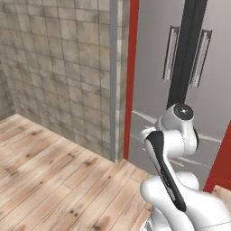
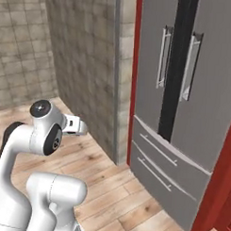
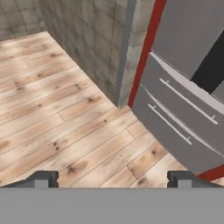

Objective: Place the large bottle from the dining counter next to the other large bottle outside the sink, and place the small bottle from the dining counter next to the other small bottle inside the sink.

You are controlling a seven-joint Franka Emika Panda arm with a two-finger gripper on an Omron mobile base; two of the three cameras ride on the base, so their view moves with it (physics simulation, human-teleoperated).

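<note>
Gripper (image 3: 113, 177): jaws wide apart, nothing between them, looking down at bare wood floor (image 3: 65, 127) in front of the fridge (image 2: 184, 91).

Landmark = fridge. Its two drawers (image 3: 183, 113) sit low, red trim (image 2: 136, 66) runs up its left edge, and a tiled wall (image 1: 58, 67) juts out just left of that trim. Arm (image 1: 169, 149) is folded close in front of the fridge.

Task items: no bottle, sink or dining counter can be seen from here, so I cannot place them relative to the fridge.

Risks, as I judge them:
- Base is close to the fridge and the wall corner; turning or driving with the arm out could clip a drawer handle or the corner.
- With no target seen, heading off the wrong way costs time.
- Two bottle sizes: picking or pairing the wrong one later spoils the sort.
</note>
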